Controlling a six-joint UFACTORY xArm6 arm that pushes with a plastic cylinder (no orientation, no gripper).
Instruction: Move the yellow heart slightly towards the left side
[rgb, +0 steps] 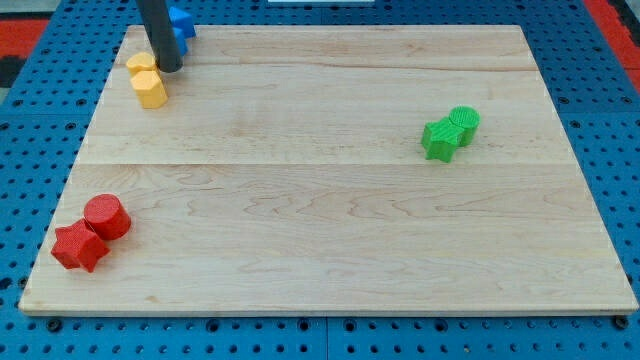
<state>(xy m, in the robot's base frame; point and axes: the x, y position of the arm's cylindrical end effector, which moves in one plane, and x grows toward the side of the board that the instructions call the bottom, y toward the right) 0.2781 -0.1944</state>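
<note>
Foreground: red star block (78, 247), untouched.
Tip: my tip (170, 68) at yellow heart's (141, 65) three o'clock, set to shove left.
Fingers: none, bare rod.

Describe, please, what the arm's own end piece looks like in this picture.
Only a straight, smooth, dark grey-black cylindrical rod shows, entering from the view's top. My tip ends bluntly. No cables, markings or labels are visible on it; the rest of the arm is out of frame.

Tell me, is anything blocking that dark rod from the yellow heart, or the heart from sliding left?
Nothing visible does. My tip sits right against the yellow blocks at the view's top left: the upper yellow block, with a yellow hexagon just below. To their left only a short strip of bare board remains before its edge.
</note>
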